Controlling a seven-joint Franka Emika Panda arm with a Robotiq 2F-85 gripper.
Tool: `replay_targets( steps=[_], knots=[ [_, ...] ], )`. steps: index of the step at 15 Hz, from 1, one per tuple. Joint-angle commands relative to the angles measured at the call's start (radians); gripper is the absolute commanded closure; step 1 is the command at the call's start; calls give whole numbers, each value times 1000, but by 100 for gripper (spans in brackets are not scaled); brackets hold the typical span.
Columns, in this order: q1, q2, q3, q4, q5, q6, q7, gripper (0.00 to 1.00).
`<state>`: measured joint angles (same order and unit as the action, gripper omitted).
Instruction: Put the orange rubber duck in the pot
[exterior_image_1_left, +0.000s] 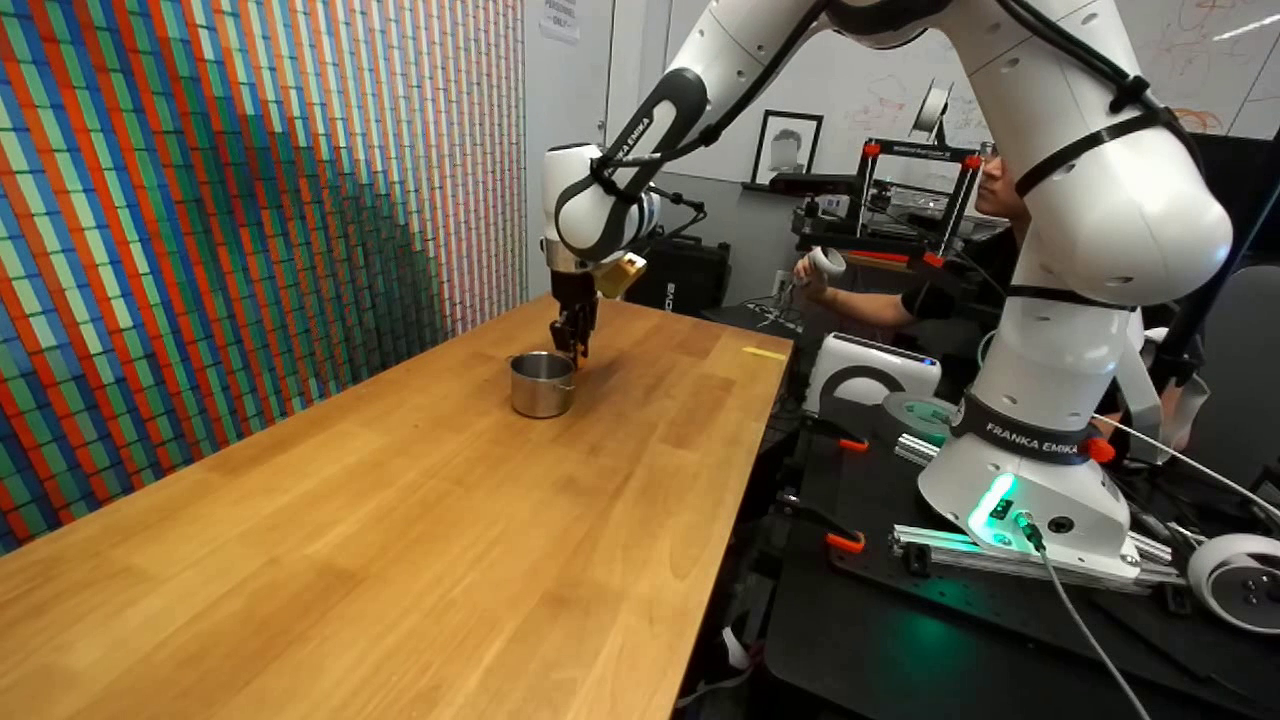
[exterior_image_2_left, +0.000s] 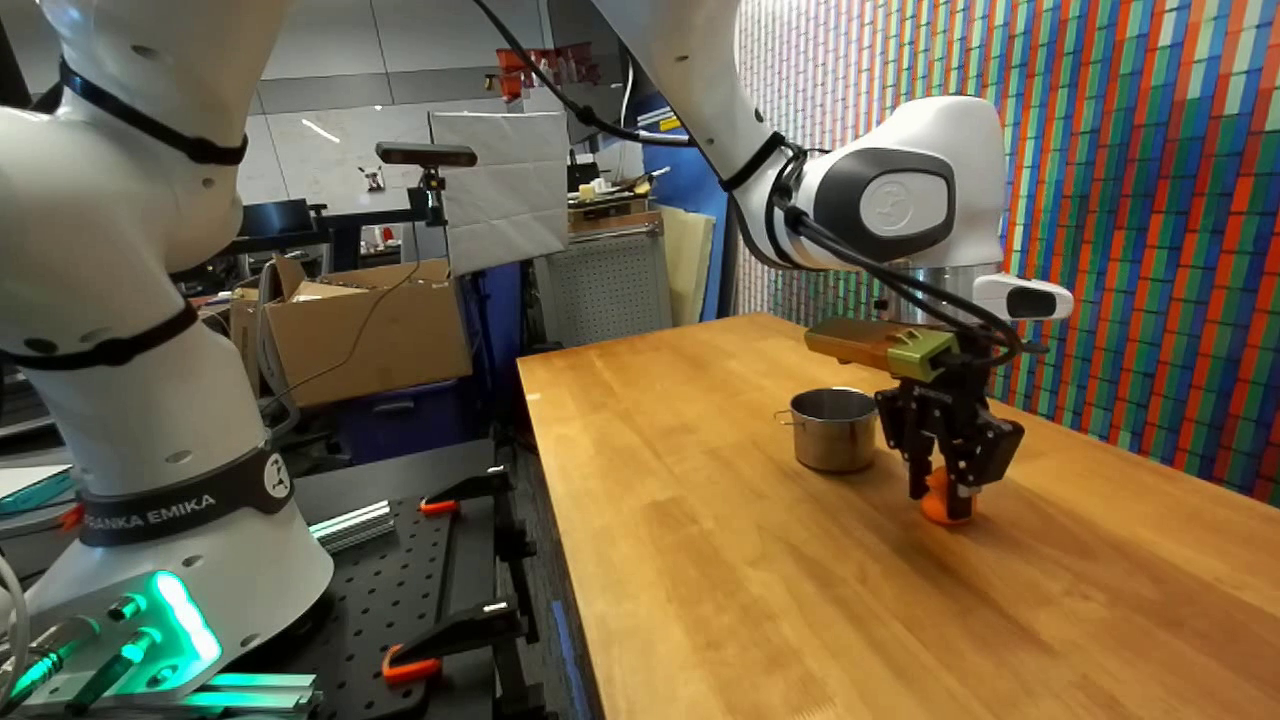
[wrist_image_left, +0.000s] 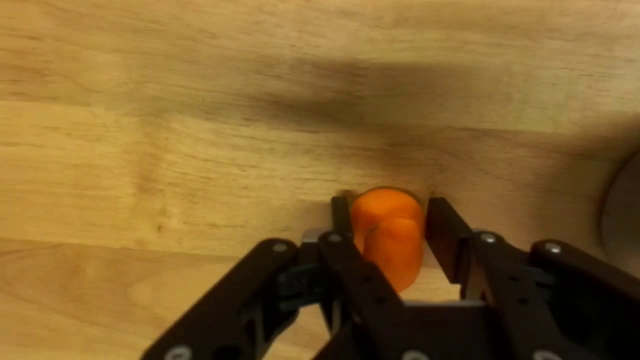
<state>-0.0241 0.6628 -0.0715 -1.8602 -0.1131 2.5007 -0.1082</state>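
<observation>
The orange rubber duck (exterior_image_2_left: 934, 508) is at the tabletop, between the fingers of my gripper (exterior_image_2_left: 938, 495). In the wrist view the duck (wrist_image_left: 394, 240) fills the space between the gripper's (wrist_image_left: 385, 212) black fingers, which lie against both its sides. Whether its base rests on the table or is just off it, I cannot tell. The silver pot (exterior_image_2_left: 835, 440) stands upright beside the gripper; it also shows in an exterior view (exterior_image_1_left: 542, 388) and, cut off, at the right edge of the wrist view (wrist_image_left: 625, 215). There the gripper (exterior_image_1_left: 573, 350) is just behind the pot, the duck mostly hidden.
The long wooden table (exterior_image_1_left: 430, 540) carries the pot and a strip of yellow tape (exterior_image_1_left: 764, 353). A colourful patterned wall (exterior_image_1_left: 300, 200) runs along the table's far side. A person (exterior_image_1_left: 860, 300) with a controller is behind the arm.
</observation>
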Motion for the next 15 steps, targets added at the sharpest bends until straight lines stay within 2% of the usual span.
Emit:
replay_targets(
  steps=[1, 4, 9, 15],
  knots=[
    [-5, 10, -6, 45, -16, -1, 13, 84],
    [-19, -11, 13, 60, 4, -51, -10, 84],
    [-71, -114, 102, 105, 111, -282, -107, 84],
    [-63, -199, 131, 153, 206, -530, -141, 84]
  ],
)
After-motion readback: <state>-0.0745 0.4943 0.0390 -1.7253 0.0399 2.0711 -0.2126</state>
